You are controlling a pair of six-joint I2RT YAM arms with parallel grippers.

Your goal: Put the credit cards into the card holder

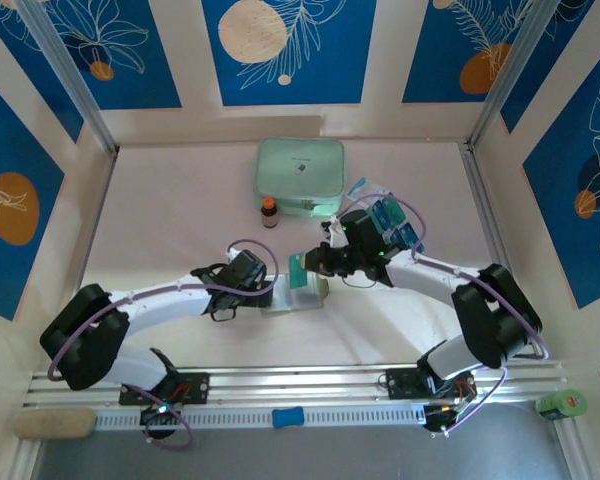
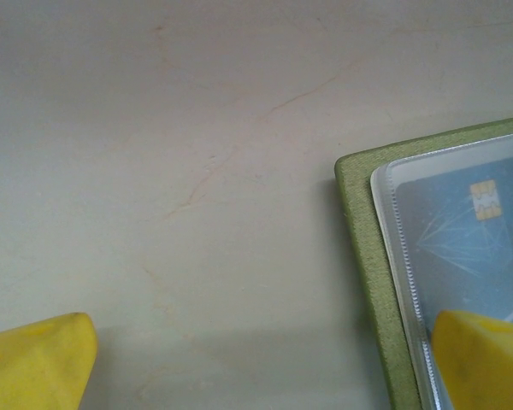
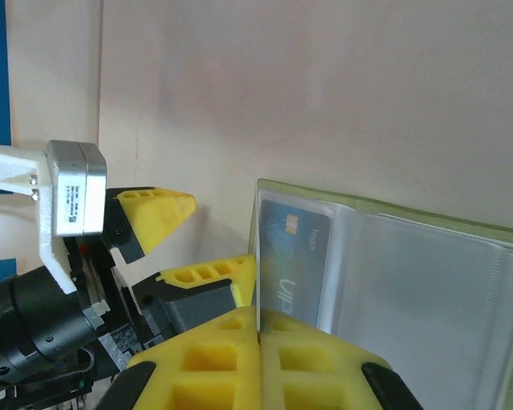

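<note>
The olive-green card holder (image 1: 308,296) lies open on the table between the arms. Its clear pockets (image 3: 427,290) face up, and one blue credit card (image 3: 295,256) sits inside the leftmost pocket (image 2: 462,239). My right gripper (image 3: 258,329) is shut on a second teal credit card (image 1: 298,268), held upright and seen edge-on (image 3: 258,248) just above the holder's left edge. My left gripper (image 1: 268,287) is open at the holder's left side. One yellow fingertip (image 2: 487,359) rests on the clear pocket and the other (image 2: 34,363) is over bare table.
A mint-green zip case (image 1: 300,175) lies at the back, with a small brown bottle (image 1: 269,212) in front of it. A clear packet and blue flat pieces (image 1: 388,214) lie behind my right wrist. Walls close in the table's sides and back.
</note>
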